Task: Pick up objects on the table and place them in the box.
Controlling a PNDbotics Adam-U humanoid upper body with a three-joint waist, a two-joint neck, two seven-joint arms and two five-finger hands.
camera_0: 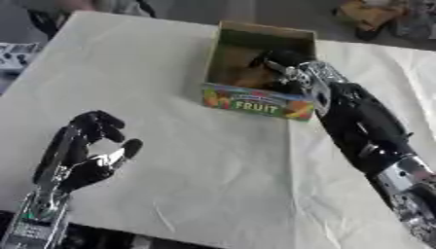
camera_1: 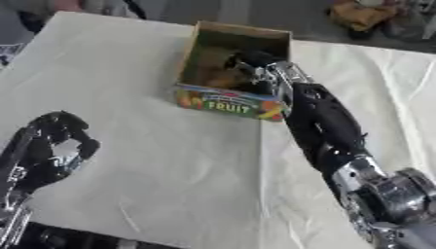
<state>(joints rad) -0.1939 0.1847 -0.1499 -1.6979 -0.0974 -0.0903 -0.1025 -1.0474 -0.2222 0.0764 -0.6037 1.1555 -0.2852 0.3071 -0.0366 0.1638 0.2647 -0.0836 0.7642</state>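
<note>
Left eye view: a table draped in a wrinkled off-white cloth fills most of the frame and lies slightly askew. The right arm, black with silver joints, enters from the lower right corner and stretches up and leftward to the box. The box is open-topped cardboard with a brown interior; its near wall carries a colourful printed panel with fruit pictures and the word "FRUIT". It stands upright on the far centre of the table, long axis running across the view and tilted a little to the right, the open mouth facing up. The left hand shows at the lower left, palm raised above the cloth, fingers loosely curled at the tips with the thumb apart from them, holding nothing. The right hand is over the box's right rim, reaching down into the interior; it reads as a dark mass there, and I cannot tell how the fingers are set or whether they hold anything. A brownish shape lies on the box floor just left of the hand; not identifiable.
</note>
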